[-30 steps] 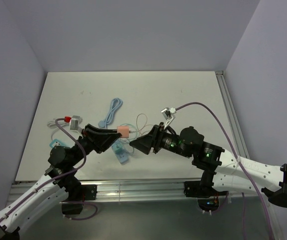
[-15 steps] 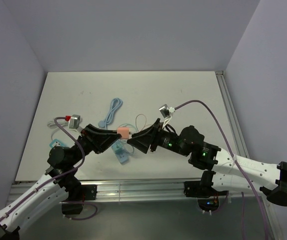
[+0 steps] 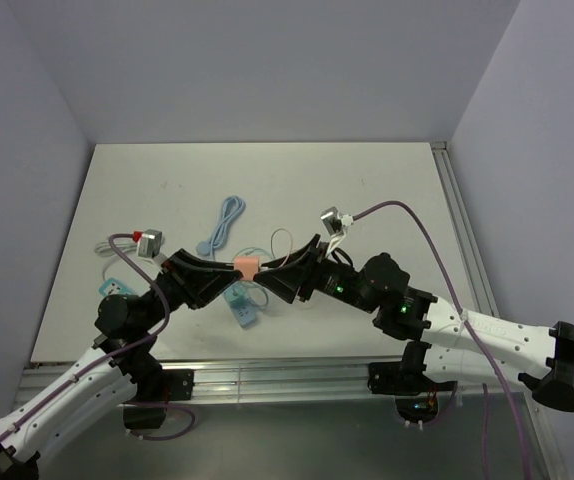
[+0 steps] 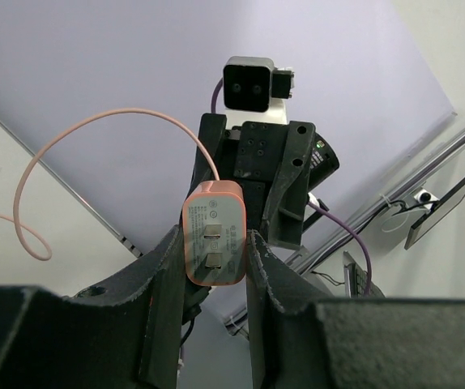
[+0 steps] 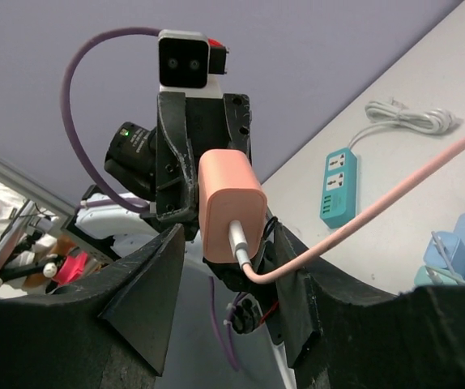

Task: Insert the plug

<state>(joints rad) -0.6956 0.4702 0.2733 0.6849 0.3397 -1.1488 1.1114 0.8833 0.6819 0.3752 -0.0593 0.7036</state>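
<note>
Pink charger plug (image 4: 213,240) up in air over bench (image 3: 367,190), clamped in my left jaws, prongs facing my left wrist. My right jaws apart, straddling its cable end, gap either side. Teal power strip (image 3: 241,303) lies below; plug not yet in it, whole insertion left.

The left arm (image 3: 67,395) and right arm (image 3: 492,340) are showing white shells over black joints. A purple cable (image 5: 67,89) is running to each grey, two-lensed wrist camera (image 5: 184,58). Green lights (image 3: 404,309) are glowing on the right arm. The left gripper (image 3: 229,266) and right gripper (image 3: 264,283) are wearing matte black wedge fingers (image 4: 159,300).
</note>
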